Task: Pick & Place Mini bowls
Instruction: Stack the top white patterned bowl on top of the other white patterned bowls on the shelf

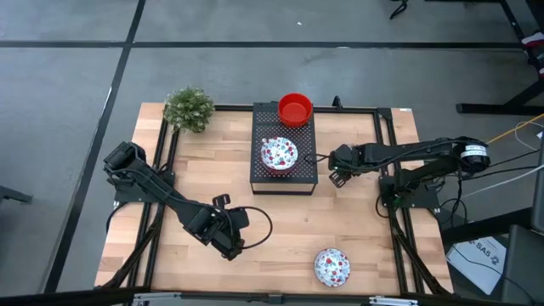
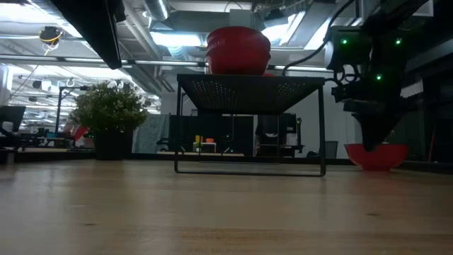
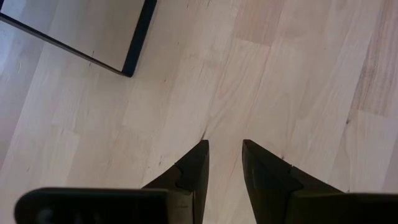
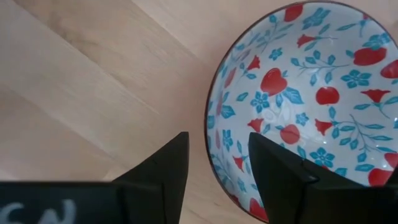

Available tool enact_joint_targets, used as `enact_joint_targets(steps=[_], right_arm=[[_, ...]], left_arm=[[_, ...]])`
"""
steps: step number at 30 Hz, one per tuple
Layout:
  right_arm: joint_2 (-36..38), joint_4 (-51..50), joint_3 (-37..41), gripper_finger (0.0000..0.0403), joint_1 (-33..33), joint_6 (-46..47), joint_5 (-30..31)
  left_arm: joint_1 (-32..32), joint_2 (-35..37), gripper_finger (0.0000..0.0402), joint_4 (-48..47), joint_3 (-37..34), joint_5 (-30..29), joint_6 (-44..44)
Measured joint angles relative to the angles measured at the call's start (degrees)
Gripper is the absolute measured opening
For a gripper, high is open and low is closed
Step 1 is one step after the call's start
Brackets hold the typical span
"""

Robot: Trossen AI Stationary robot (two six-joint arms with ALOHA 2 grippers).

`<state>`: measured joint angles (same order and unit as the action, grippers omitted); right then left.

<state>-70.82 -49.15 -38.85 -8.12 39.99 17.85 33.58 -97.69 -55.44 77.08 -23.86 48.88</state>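
Two floral bowls (image 1: 279, 154) (image 1: 332, 266) and one red bowl (image 1: 295, 109) show from above; left gripper (image 1: 231, 246) and right gripper (image 1: 340, 166) stand spread, empty.

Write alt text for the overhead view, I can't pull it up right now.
Overhead view of a wooden table: a black perforated box carries a floral bowl and, at its far end, a red bowl. A second floral bowl sits near the front edge; the right gripper is beside the box, the left gripper over bare wood, a plant in the corner.
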Motion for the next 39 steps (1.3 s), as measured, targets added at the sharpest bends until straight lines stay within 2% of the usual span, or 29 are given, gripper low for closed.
enact_joint_targets(steps=[7,20,27,32,39], right_arm=[[-1.52,0.27,-0.02,0.0138,0.01,-0.43,0.53],[-2.21,-0.33,-0.23,0.0015,0.02,0.22,1.78],[-2.26,0.07,-0.13,0.0028,0.02,2.84,-0.42],[-2.19,-0.73,-0.49,0.0015,0.25,2.96,-1.22],[-2.41,-7.46,-6.67,0.001,2.22,3.08,-4.63]], left_arm=[[0.0,0.0,0.009,0.0,0.0,0.0,0.0],[0.0,0.0,0.009,0.01,0.0,-0.02,-0.02],[0.0,0.0,0.009,0.02,0.0,-0.02,-0.02],[0.0,0.0,0.009,0.02,0.0,-0.02,-0.04],[0.0,0.0,0.009,0.04,0.0,-0.23,-0.07]])
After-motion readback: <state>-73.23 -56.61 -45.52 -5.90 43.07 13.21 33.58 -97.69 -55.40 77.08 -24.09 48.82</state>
